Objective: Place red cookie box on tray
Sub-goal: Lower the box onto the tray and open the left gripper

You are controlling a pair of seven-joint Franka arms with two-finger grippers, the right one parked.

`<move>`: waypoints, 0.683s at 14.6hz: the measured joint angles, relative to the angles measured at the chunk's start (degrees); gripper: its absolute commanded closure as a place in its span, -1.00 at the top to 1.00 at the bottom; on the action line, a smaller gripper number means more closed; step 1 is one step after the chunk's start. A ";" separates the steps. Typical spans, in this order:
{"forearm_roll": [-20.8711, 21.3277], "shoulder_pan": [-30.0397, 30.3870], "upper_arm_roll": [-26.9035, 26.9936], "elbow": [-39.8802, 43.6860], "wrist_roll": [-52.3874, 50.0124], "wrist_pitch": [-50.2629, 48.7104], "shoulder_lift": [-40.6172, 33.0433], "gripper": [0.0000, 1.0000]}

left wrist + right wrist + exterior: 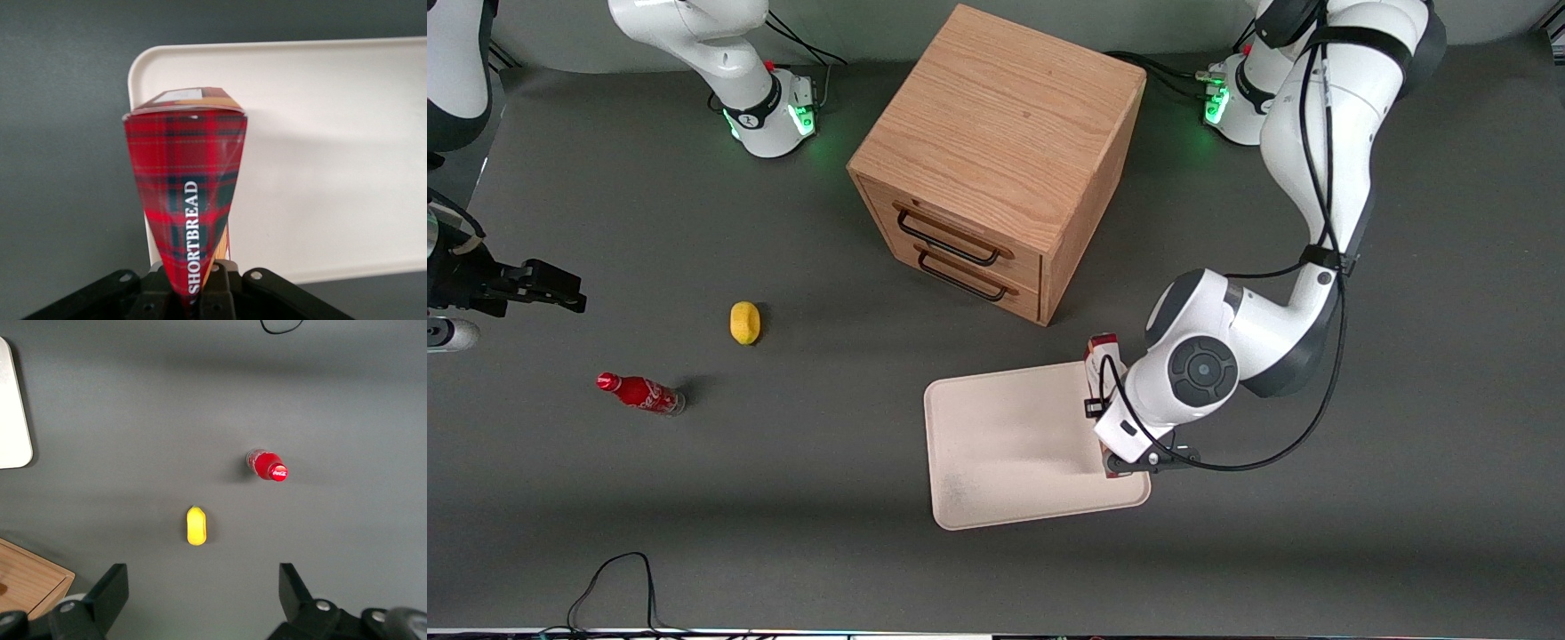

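- Soda bottle [640, 393]: lies on its side toward the parked arm's end of the table, well apart from the work. No bearing on the placement.
- Yellow object [744, 323]: beside the bottle, slightly farther from the front camera. Also clear of the work.
- Drawer cabinet [996, 160]: mid-table, farther from the front camera than the tray; its near corner stands close to the tray's edge. Judgement: keep the box's far end clear of it while lowering.
- Tray [1014, 444]: bare surface, nothing on it. Wrist view shows the box hanging just over one rounded corner, right at the rim.
- Red cookie box [187, 193]: carried roughly level, clamped near its middle, the rest sticking out over the tray edge nearest the working arm.
- Gripper [200, 293]: closed on the box; fingers pinch its narrow faces.
- Step in hand, judged: box sits close to the rim, so shift further toward the tray's centre before lowering; otherwise it may rest on the raised rim and tip off. Lower until supported, then release.
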 measured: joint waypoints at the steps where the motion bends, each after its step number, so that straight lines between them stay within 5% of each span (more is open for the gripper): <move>1: 0.00 0.07 0.24 0.18 -1.22 0.28 0.76 -1.00; 10: 0.03 0.12 0.77 0.41 -3.95 3.50 4.06 -1.00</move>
